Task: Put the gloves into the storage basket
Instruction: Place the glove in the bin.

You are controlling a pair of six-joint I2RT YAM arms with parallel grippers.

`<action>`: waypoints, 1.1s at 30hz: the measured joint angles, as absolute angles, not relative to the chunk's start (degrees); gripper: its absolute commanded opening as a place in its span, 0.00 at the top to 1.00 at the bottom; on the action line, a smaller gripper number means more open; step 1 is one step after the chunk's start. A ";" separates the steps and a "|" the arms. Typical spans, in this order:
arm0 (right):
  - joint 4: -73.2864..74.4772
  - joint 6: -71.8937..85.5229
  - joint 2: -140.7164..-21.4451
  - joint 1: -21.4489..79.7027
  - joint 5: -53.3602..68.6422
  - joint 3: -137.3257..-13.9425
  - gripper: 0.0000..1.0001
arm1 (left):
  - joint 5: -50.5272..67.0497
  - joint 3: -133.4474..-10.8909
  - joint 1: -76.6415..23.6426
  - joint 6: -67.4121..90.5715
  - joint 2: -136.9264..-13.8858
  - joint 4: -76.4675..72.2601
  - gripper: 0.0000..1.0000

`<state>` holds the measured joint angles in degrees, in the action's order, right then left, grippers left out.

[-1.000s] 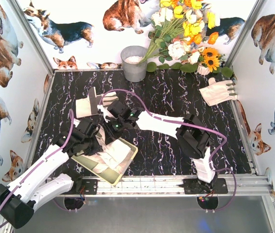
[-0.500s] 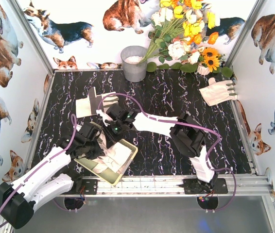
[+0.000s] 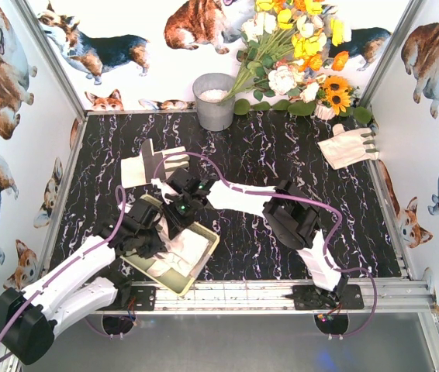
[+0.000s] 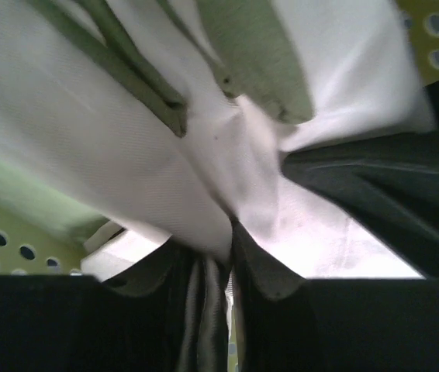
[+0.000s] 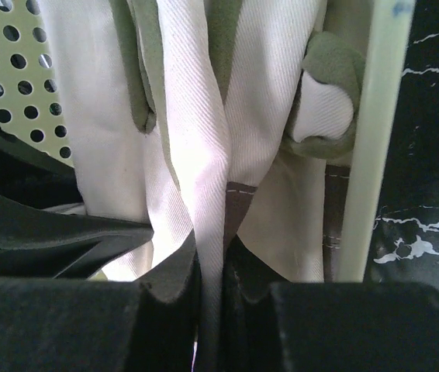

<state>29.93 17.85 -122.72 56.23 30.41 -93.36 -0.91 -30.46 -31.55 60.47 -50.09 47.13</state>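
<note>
The gloves [image 3: 187, 252] lay heaped in the storage basket [image 3: 200, 269] at the near left of the surface [image 3: 281, 155]. The left hand [image 4: 213, 310] and right hand [image 5: 210, 287] were both sunk among them, each pinched tight on glove fabric. The right arm [image 3: 243, 198] stretched low across; the left arm [image 3: 72, 271] reached forward.

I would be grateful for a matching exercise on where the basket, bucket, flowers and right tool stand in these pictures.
Things:
1. storage basket
2. bucket
3. flowers
4. right tool

Places or states:
a. far right corner
b. shut on a glove
c. near left side
d. middle of the back wall

Pairs: 1-c, 2-d, 3-a, 4-b.
</note>
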 measured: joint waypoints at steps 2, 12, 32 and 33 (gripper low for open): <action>29.93 17.56 -122.83 56.21 30.33 -93.67 1.00 | -1.30 -30.52 -31.55 59.90 -50.11 48.29 0.64; 30.22 15.14 -123.09 55.70 29.50 -94.08 1.00 | -7.20 -42.00 -31.66 56.64 -49.78 62.43 0.54; 30.44 15.07 -123.28 55.37 29.71 -94.52 0.95 | -2.35 -33.28 -31.66 55.31 -57.12 47.20 0.88; 30.74 15.09 -123.28 55.37 29.76 -94.78 0.89 | -2.31 -32.53 -31.66 55.29 -57.82 46.39 0.88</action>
<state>30.74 15.09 -123.28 55.37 29.76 -94.78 -2.31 -32.53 -31.66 55.29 -57.82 46.39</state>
